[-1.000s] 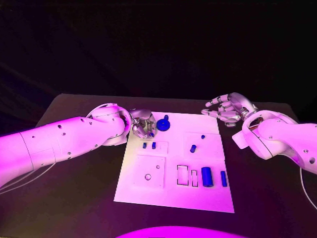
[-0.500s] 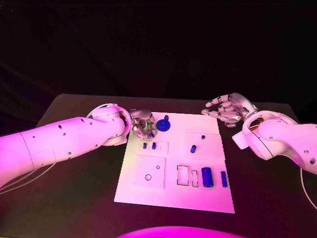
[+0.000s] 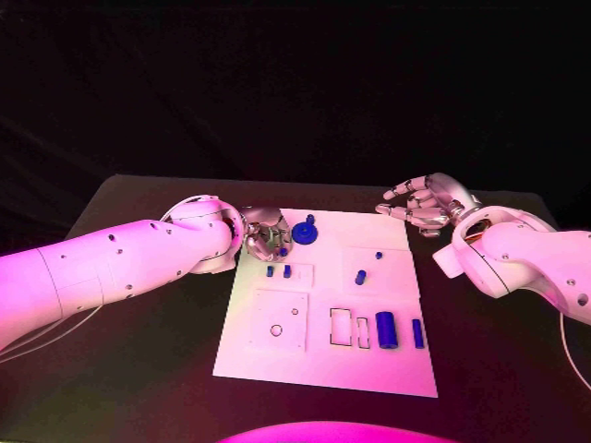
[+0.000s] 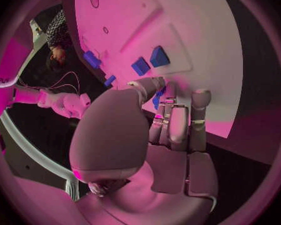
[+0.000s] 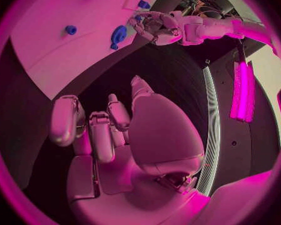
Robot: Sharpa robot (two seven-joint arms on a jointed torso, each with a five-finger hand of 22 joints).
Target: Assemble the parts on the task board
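Note:
The white task board [image 3: 325, 305] lies in the middle of the table. My left hand [image 3: 264, 231] hovers over its far left corner with the fingers curled, pinching a small blue part [image 4: 157, 99] between thumb and fingers. A round blue part with a stem [image 3: 305, 230] lies just right of that hand. Two small blue pieces [image 3: 278, 271] stand in a raised square nearer me. My right hand [image 3: 427, 205] hangs beyond the board's far right corner, fingers spread and holding nothing. In the right wrist view, the left hand [image 5: 156, 27] sits next to the round blue part [image 5: 118, 35].
A small blue peg [image 3: 359, 276] stands mid-board. A blue cylinder [image 3: 386, 329] and a blue bar [image 3: 416, 332] lie at the near right, beside two rectangular slots [image 3: 349, 329]. A square plate with a round hole [image 3: 276, 329] is at the near left.
My left hand has shifted very slightly toward the board's far left corner, keeping its curl. The right hand and the parts on the board have stayed put.

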